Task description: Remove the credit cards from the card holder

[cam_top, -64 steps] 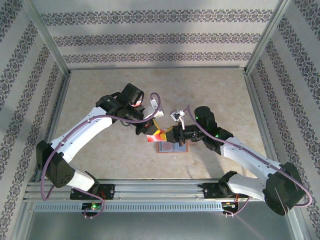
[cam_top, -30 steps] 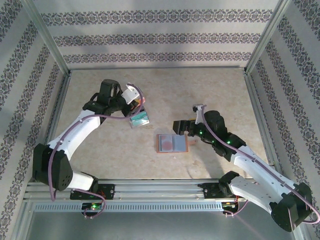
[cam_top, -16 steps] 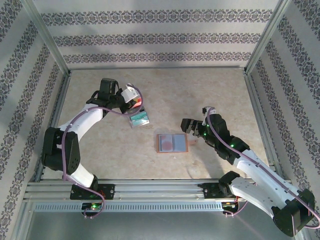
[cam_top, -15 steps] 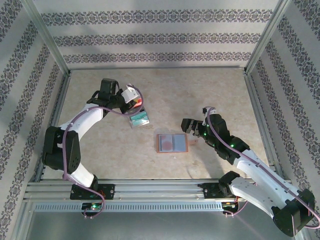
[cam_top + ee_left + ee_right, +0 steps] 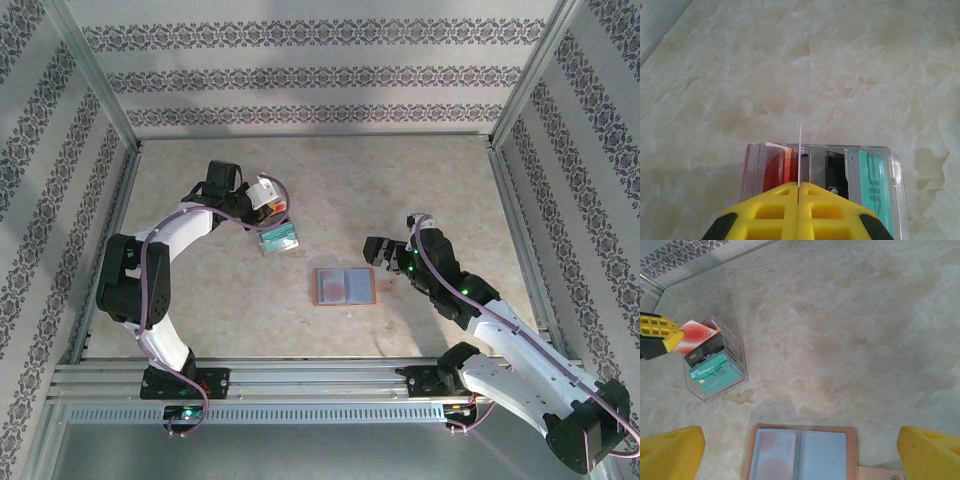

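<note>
Near table (image 5: 430,180) centre, the card holder (image 5: 345,286) lies open, long axis left-right, just nearward of the empty, wide-open right gripper (image 5: 377,252); left gripper (image 5: 798,186) clamps one credit card (image 5: 800,150).

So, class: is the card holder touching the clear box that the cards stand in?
Apart. The right wrist view shows a strip of bare marble table between the card holder and the clear box.

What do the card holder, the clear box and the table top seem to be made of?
Card holder: probably leather or imitation, matte reddish-brown rim, grey-blue lining.
Clear box: rigid transparent plastic, glossy; the credit cards show through its walls.
Table top: smooth beige marble pattern; stone or printed laminate, I cannot tell.
</note>
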Controlling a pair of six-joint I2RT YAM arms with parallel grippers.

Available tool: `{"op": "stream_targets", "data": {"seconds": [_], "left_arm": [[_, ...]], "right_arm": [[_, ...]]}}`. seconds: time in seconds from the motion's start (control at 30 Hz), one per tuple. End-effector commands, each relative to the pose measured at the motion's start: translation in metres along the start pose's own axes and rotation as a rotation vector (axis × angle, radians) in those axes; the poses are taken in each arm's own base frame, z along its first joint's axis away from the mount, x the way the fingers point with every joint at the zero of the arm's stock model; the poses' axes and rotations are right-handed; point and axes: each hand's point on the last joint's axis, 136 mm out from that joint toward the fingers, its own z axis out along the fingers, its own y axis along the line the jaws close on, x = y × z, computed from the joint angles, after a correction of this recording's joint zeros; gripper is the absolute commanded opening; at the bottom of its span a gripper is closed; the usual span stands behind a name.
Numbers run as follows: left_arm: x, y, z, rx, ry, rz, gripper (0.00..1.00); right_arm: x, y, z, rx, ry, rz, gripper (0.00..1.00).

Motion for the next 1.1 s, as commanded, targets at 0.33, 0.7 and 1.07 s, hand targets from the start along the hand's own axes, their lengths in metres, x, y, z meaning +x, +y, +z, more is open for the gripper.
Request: {"op": "stream_targets", "data": {"seconds": [0.33,0.7,1.07], "left_arm": [[0.0,0.015,-0.005,0.018,-0.023,0.069,0.0],[0.01,0.015,0.006,0.039,-0.009,0.056,0.0],[0.015,0.016,0.009,0.06,0.021,0.051,0.0]], "right_arm": [[-0.007,0.002,-0.003,0.0,-0.011,0.007,0.98],[-0.009,0.005,-0.007,-0.017,-0.018,0.006,0.98],[-0.012,0.003,-0.009,0.0,-0.027,0.011,0.98]]}}
